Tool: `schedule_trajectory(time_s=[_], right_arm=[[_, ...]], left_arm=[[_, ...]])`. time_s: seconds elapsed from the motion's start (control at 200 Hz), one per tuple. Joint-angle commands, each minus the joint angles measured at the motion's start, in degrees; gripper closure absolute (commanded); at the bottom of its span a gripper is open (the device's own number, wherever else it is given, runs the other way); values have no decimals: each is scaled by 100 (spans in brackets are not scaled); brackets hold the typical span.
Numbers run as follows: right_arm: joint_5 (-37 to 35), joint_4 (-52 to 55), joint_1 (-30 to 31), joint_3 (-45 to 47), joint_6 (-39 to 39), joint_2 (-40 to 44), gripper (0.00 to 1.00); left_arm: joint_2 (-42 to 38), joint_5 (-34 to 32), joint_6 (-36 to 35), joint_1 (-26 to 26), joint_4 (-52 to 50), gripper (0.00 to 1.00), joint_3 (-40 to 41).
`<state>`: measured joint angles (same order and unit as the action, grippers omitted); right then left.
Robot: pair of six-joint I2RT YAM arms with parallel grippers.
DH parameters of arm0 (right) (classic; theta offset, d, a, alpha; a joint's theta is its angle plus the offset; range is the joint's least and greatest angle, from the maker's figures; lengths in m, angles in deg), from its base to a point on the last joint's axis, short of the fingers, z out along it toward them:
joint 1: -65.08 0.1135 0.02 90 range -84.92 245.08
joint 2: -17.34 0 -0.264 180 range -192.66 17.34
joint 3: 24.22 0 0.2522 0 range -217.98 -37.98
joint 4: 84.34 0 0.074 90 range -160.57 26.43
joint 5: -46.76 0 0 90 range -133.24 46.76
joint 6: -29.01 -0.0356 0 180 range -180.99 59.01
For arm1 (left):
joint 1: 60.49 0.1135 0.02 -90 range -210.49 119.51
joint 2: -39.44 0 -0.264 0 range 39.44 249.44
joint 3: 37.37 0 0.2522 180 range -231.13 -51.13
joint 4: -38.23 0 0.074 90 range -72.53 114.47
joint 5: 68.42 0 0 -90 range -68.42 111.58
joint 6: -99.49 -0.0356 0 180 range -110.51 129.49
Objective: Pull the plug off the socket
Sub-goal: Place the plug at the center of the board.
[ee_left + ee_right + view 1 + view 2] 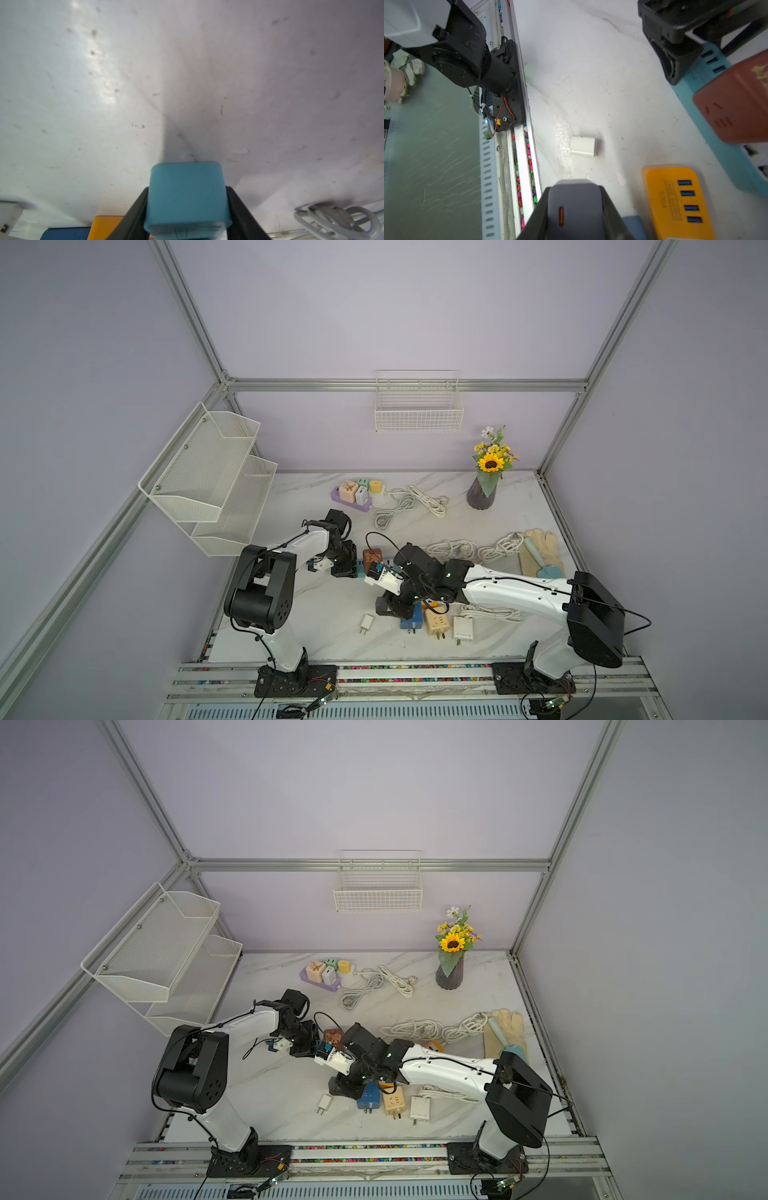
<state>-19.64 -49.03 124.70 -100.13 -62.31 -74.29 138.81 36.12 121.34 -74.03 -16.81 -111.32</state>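
teal plastic shows at the bottom centre of the left wrist view: the end of the teal power strip sits pinched between the black fingers of the left gripper, which is clamped across its width. that grip looks meant to pin the strip to the marble table so it cannot lift or slide when a plug is tugged. the right gripper is closed around a grey plug with a small orange mark on its face, one finger on each flat side, a hold that would suit a straight pull. in the right wrist view this plug is well apart from the strip, with bare table beyond it, so it reads as already free of its socket; its pins are hidden. in both top views the right gripper hangs low near the front of the table, just beside a row of loose adapters: a blue plug, a beige plug and a white flat plug, with a small white charger and an orange usb charger close by. the likely aim is to set the grey one down among them. a brown-red plug sits seated on the strip, so more pulling may follow.
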Motion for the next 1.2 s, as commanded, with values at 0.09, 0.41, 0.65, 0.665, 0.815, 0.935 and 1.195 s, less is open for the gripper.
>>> schedule_trajectory(time_s=[0.09, 0.41, 0.65, 0.665, 0.815, 0.935, 1.195], right_arm=[[-356, 325, 97, -403, -1482, -628, 78], [-1021, 1910, 139, -1262, -2112, -1457, 75], [-1226, 2168, 200, -1398, -2206, -1633, 70], [-1226, 2170, 205, -1413, -2201, -1650, 69], [-1304, 2250, 226, -1624, -2177, -1918, 63], [-1380, 2275, 244, -1671, -2134, -2065, 60], [-1460, 2248, 244, -1689, -2019, -1963, 50]], left_arm=[[299, -730, -172, -39, -331, 94, 235], [276, -747, -217, -43, -346, 94, 255], [302, -743, -234, -36, -341, 94, 180], [305, -743, -234, -37, -342, 94, 168], [319, -747, -225, -26, -350, 94, 156], [320, -743, -208, -29, -355, 94, 157], [348, -761, -203, -34, -372, 94, 126]])
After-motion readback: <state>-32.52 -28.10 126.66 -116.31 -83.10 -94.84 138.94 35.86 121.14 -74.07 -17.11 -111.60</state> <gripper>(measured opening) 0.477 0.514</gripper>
